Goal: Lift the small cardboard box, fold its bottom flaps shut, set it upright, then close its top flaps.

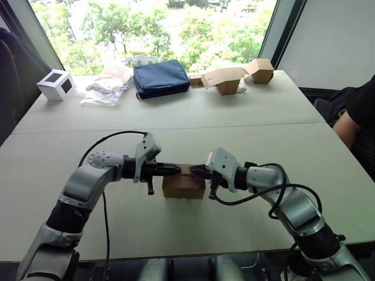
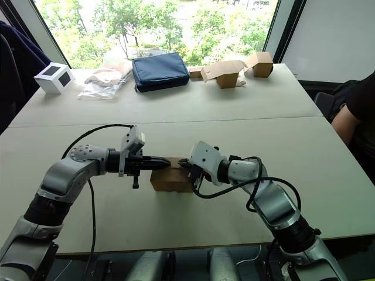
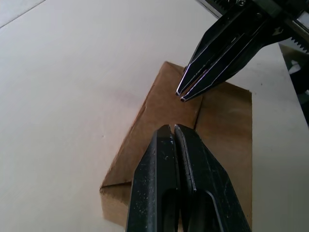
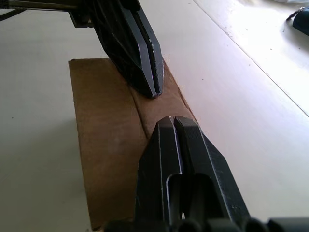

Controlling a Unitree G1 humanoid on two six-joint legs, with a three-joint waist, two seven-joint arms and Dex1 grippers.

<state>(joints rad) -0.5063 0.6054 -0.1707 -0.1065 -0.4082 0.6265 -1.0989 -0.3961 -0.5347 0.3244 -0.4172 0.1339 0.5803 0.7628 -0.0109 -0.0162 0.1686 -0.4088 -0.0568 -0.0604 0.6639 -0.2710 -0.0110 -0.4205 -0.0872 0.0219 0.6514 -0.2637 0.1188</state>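
The small cardboard box stands upright on the near table, between my two arms. Its top flaps lie folded flat and meet at a central seam. The bottom flaps are hidden under the box. From the left, my left gripper reaches over the box top, shut, with its tips just above the seam. My right gripper comes in from the right, also shut, and its tips point at the left one's over the same seam. A small gap separates the two pairs of tips. Neither gripper holds anything.
At the far edge of the table sit a white cube with dark panels, a clear plastic bag, a navy pouch and lighter tan cardboard boxes. A person's arm is at the right edge.
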